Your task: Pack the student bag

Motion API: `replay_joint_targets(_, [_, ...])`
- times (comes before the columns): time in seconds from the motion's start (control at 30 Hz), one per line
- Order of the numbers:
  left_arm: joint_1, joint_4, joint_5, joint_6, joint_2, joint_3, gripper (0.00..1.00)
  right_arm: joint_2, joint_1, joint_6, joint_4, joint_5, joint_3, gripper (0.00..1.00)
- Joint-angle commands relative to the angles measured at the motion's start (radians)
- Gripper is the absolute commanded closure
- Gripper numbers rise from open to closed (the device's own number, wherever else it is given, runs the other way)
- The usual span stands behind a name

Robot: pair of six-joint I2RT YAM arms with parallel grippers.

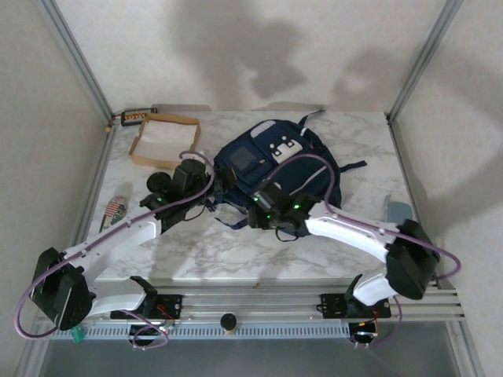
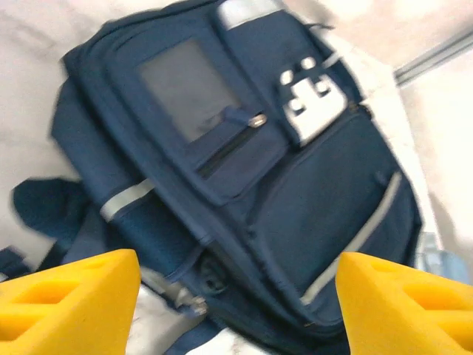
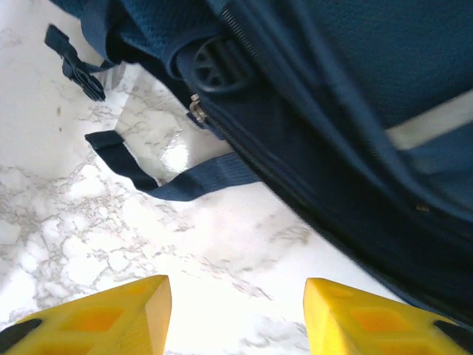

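Top external view: the student bag (image 1: 271,161) lies flat on the counter (image 1: 236,251), far middle. Left hand (image 2: 236,296) and right hand (image 3: 236,310) both stand open, empty, by its near edge.

- A white marble table (image 1: 236,255) with grey veins lies below the left pincer (image 2: 236,303) and the right pincer (image 3: 236,318).
- Pale textured walls (image 1: 236,47) stand beyond both pincers, with soft dark shadows on them.
- Metal frame posts (image 1: 78,59) rise at the far corners.
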Motion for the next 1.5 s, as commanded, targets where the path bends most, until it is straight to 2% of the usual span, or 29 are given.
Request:
replay_joint_targets(0.0, [0.028, 0.074, -0.048, -0.069, -0.081, -0.073, 0.28, 0.089, 0.026, 0.09, 0.112, 0.039, 0.048, 0.49])
replay_joint_targets(0.1, [0.034, 0.098, -0.049, -0.093, -0.107, -0.129, 0.28, 0.168, 0.021, 0.093, 0.19, 0.019, 0.048, 0.49])
replay_joint_targets(0.2, [0.04, 0.118, -0.049, -0.108, -0.113, -0.163, 0.27, 0.217, -0.01, 0.068, 0.192, 0.042, 0.051, 0.49])
replay_joint_targets(0.33, [0.042, 0.138, -0.04, -0.119, -0.09, -0.177, 0.26, 0.216, -0.073, 0.015, 0.194, 0.084, 0.002, 0.46])
replay_joint_targets(0.4, [0.04, 0.153, -0.027, -0.139, -0.074, -0.178, 0.26, 0.203, -0.135, -0.024, 0.204, 0.081, -0.043, 0.46])
replay_joint_targets(0.5, [0.04, 0.231, 0.025, -0.181, -0.05, -0.202, 0.26, 0.151, -0.191, -0.119, 0.22, 0.101, -0.083, 0.45])
replay_joint_targets(0.6, [0.037, 0.302, 0.062, -0.218, -0.017, -0.217, 0.26, 0.15, -0.174, -0.157, 0.107, 0.137, -0.024, 0.41])
replay_joint_targets(0.67, [0.036, 0.314, 0.066, -0.23, 0.001, -0.216, 0.26, 0.129, -0.133, -0.137, 0.083, 0.117, -0.01, 0.41])
replay_joint_targets(0.73, [0.035, 0.333, 0.067, -0.234, 0.01, -0.22, 0.25, 0.1, -0.093, -0.104, 0.141, 0.057, -0.039, 0.41])
replay_joint_targets(0.83, [0.034, 0.34, 0.07, -0.243, 0.023, -0.219, 0.25, 0.12, -0.089, -0.025, 0.218, -0.04, -0.085, 0.44])
replay_joint_targets(1.07, [0.028, 0.343, 0.075, -0.245, 0.026, -0.226, 0.24, 0.196, -0.091, 0.0, 0.27, 0.066, -0.055, 0.58])
replay_joint_targets(1.37, [0.026, 0.36, 0.078, -0.25, 0.048, -0.232, 0.23, 0.24, -0.107, -0.013, 0.294, 0.169, -0.053, 0.59])
replay_joint_targets(1.47, [0.026, 0.364, 0.082, -0.253, 0.059, -0.229, 0.23, 0.258, -0.109, -0.024, 0.292, 0.203, -0.024, 0.64])
